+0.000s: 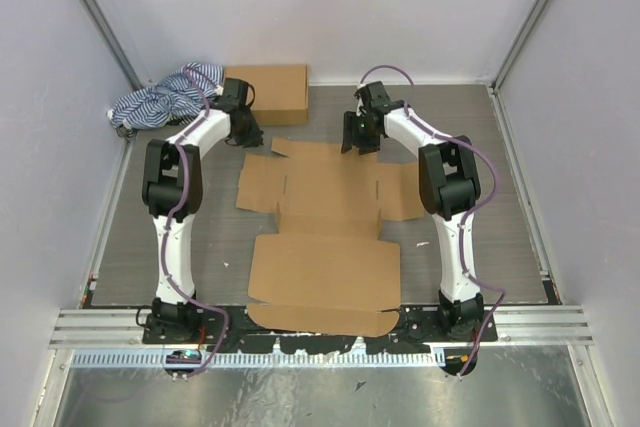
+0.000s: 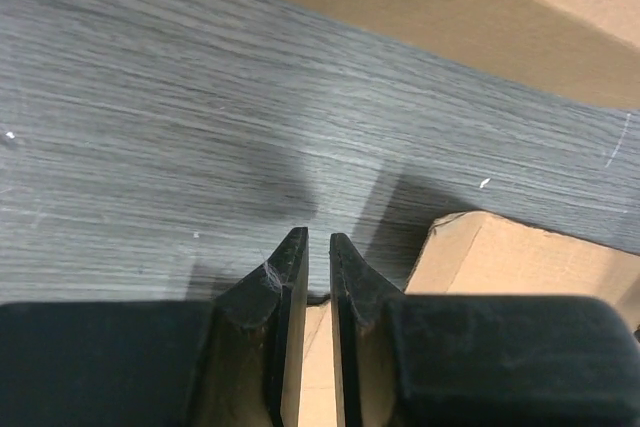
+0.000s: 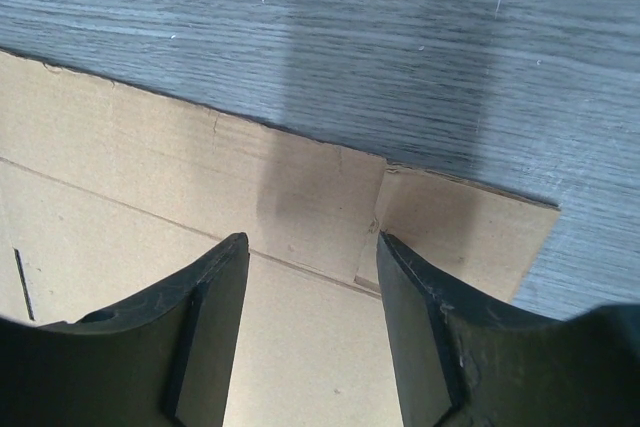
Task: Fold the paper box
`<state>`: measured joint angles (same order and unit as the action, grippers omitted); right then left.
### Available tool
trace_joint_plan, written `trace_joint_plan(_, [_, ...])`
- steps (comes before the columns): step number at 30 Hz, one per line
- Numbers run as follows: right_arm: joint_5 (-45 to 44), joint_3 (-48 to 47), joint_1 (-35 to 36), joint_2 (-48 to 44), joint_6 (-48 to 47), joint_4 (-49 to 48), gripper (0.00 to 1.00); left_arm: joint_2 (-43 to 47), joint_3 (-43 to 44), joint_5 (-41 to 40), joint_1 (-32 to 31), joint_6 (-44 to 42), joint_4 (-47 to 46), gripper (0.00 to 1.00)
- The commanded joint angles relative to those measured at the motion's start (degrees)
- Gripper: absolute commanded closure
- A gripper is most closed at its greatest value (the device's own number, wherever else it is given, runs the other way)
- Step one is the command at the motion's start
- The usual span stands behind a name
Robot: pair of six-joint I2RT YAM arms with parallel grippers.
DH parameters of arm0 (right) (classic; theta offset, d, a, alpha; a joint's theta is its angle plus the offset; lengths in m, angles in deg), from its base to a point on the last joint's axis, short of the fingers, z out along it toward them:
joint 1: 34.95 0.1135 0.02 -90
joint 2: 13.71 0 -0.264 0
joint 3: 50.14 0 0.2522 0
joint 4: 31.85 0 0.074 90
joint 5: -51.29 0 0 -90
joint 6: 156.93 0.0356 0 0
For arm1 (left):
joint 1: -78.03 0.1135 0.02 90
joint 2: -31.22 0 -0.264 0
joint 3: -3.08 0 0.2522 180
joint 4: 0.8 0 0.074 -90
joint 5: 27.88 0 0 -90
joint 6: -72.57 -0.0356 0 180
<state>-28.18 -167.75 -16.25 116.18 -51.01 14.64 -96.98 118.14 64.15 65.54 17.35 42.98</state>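
The paper box (image 1: 325, 222) lies flat and unfolded on the grey table, its flaps spread out. My left gripper (image 1: 249, 137) is at its far left corner. In the left wrist view the left gripper (image 2: 312, 237) has only a thin slit between its jaws. The box's corner (image 2: 490, 252) lies just right of it, and cardboard shows under the slit. My right gripper (image 1: 359, 139) hangs over the box's far edge. In the right wrist view the right gripper (image 3: 310, 239) is open and empty above a far flap (image 3: 300, 187) and a small side tab (image 3: 460, 227).
A second compact brown cardboard box (image 1: 267, 93) stands at the back, just behind my left gripper, and shows at the top of the left wrist view (image 2: 450, 7). A blue-and-white striped cloth (image 1: 165, 97) lies bunched at the back left. Walls close in both sides.
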Motion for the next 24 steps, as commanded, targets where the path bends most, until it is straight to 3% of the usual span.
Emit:
trace_joint_plan(1, [0.3, 0.1, 1.2, 3.2, -1.1, 4.1, 0.4, -0.3, 2.3, 1.8, -1.4, -0.1, -2.7, 0.79])
trace_joint_plan(17, [0.7, 0.5, 1.3, 3.6, -1.9, 3.7, 0.4, -0.4, 5.0, 4.5, -8.2, -0.8, -4.4, 0.79])
trace_joint_plan(24, [1.0, 0.9, 1.3, 3.6, -1.4, 3.6, 0.41, -6.0, 10.0, 5.6, -10.2, -0.5, -2.3, 0.78])
